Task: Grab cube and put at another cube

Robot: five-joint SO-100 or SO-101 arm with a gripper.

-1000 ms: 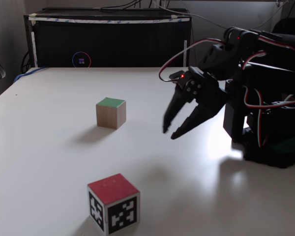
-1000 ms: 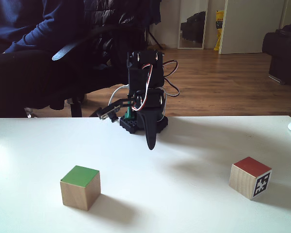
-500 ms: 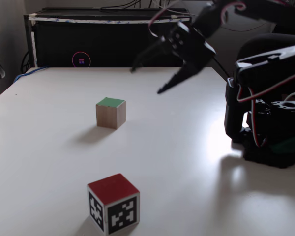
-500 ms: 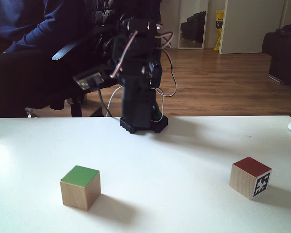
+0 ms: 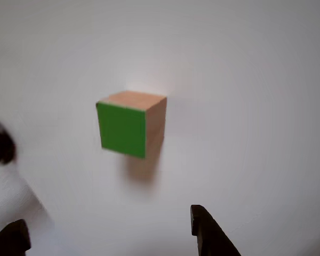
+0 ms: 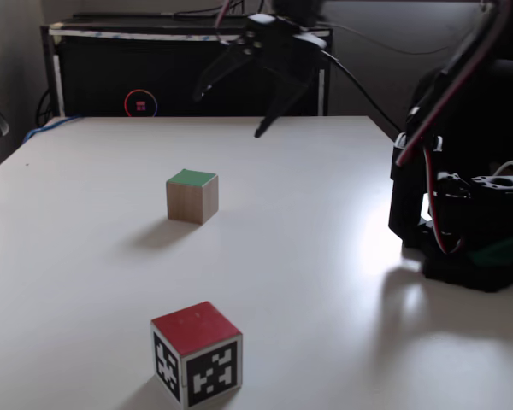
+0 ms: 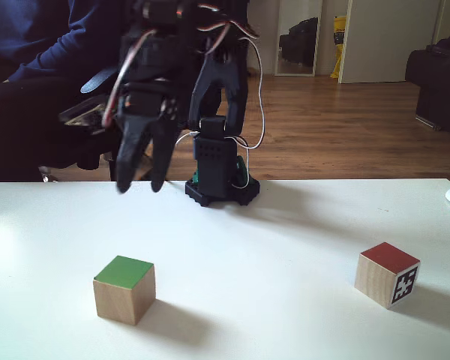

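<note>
The gripper (image 6: pixel 231 109) hangs up in the air above the white table (image 6: pixel 325 256), with its 2 jaws spread wide and nothing between them. The cube (image 6: pixel 191 195) sits on the table below it (green face up), touching nothing. The other cube (image 7: pixel 387 274), with its red top and black-and-white pattern, sits well apart from it.

The arm is raised and stretched out; its claw (image 6: pixel 229 109) hangs high, fingers spread, empty.
</note>
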